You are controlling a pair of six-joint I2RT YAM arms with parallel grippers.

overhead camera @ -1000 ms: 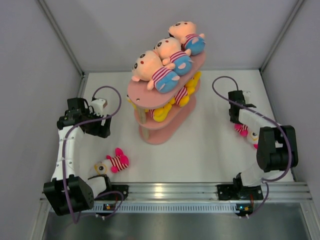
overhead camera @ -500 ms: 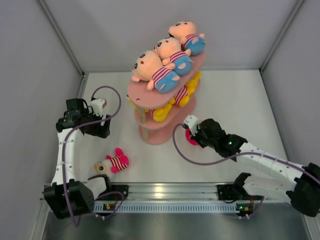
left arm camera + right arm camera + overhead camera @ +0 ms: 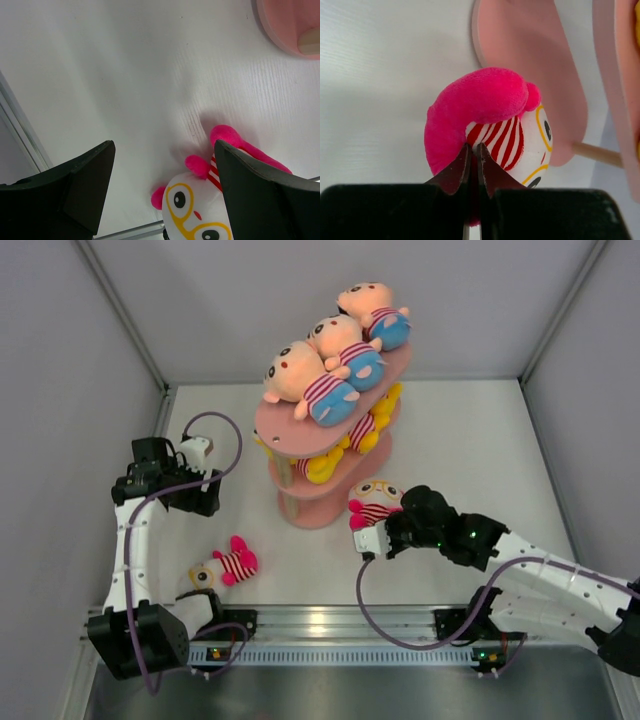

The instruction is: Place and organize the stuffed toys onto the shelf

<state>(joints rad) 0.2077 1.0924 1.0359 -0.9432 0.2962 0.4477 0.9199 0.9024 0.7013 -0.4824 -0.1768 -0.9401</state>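
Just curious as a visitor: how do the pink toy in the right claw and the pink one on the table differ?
The held pink toy is pinched in the shut right gripper, close to the shelf's bottom tier. The loose pink toy lies on the table, untouched, farther from the shelf, under the open left gripper. Both have white faces, yellow glasses and red-striped shirts.

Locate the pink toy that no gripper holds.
Top view: the pink toy lies on the table at near left, by the left arm's base, front-left of the shelf.
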